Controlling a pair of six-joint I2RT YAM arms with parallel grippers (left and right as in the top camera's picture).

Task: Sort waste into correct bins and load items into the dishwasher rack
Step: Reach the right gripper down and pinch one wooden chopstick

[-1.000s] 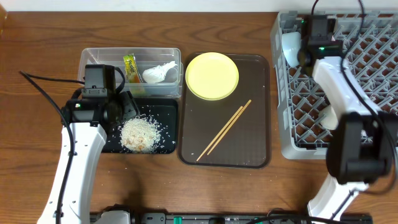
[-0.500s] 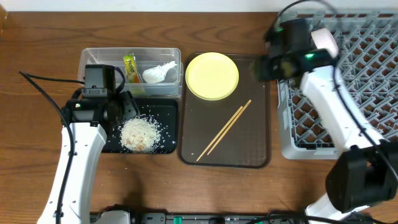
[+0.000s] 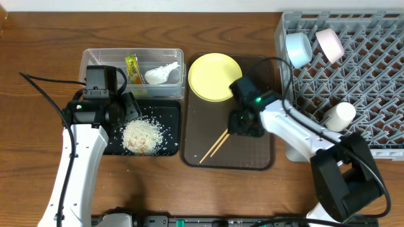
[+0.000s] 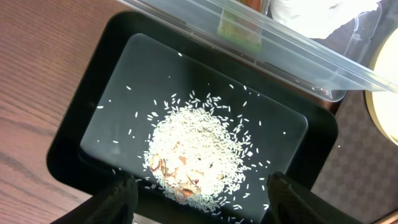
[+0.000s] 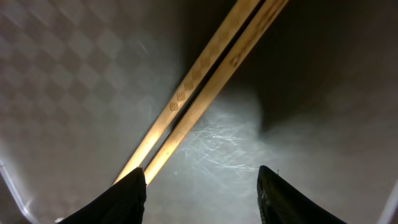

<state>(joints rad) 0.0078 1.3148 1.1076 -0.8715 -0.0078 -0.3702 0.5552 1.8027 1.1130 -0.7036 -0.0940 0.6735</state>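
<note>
Currently, your right gripper (image 5: 202,186) hangs low over the chopsticks (image 5: 205,81) on the brown tray (image 3: 252,154), jaws half-spread and empty, set to pinch them.

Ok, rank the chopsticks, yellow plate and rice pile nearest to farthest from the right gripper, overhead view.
1. chopsticks, directly under the right gripper, on the brown tray.
2. yellow plate, at that tray's far-left corner.
3. rice pile, far left, in the black tray.

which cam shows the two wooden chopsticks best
Right wrist: the two thin wooden chopsticks fill the frame, side by side. Overhead shows only their lower end; the right arm hides the rest. Left wrist shows just a bit of one.
</note>
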